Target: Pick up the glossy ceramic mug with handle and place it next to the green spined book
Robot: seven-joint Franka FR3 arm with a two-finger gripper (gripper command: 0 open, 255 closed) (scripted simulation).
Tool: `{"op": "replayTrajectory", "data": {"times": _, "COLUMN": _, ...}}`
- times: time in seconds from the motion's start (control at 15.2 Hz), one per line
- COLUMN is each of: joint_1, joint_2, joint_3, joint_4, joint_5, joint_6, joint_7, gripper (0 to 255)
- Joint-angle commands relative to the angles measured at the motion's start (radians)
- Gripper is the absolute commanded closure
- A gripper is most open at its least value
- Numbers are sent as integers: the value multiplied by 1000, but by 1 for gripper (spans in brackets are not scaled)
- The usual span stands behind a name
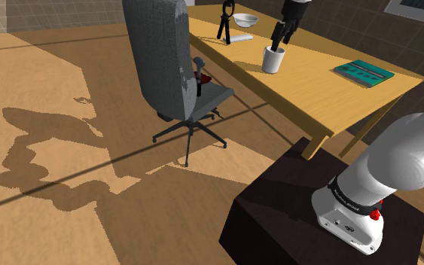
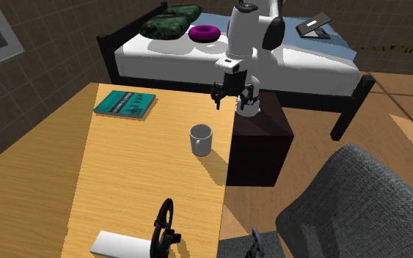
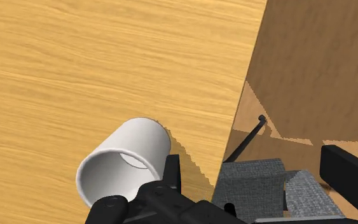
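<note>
While the white mug (image 1: pixel 273 60) sits upright on the table (image 1: pixel 319 98), near its edge and well apart from the green book (image 1: pixel 363 72), the hand (image 1: pixel 279 36) hangs above and off to one side of it, fingers spread wide and gripping nothing. In the wrist view the mug's off beside one finger (image 3: pixel 168 181), not between them.

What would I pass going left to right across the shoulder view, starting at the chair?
The chair → black tool → bowl → mug → book.
</note>
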Motion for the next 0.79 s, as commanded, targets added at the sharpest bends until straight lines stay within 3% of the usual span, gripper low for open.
{"op": "replayTrajectory", "data": {"times": 0.0, "joint_1": -5, "joint_2": 80, "joint_3": -24, "joint_4": 54, "joint_5": 21, "joint_6": 22, "joint_7": -39, "gripper": 0}}
{"op": "replayTrajectory", "data": {"times": 0.4, "joint_1": -37, "joint_2": 304, "joint_3": -72, "joint_4": 222, "joint_5": 106, "joint_6": 56, "joint_7": -157, "gripper": 0}}
{"op": "replayTrajectory", "data": {"times": 0.73, "joint_1": -41, "joint_2": 330, "joint_3": -72, "joint_4": 185, "joint_5": 116, "joint_6": 118, "joint_7": -164, "gripper": 0}}
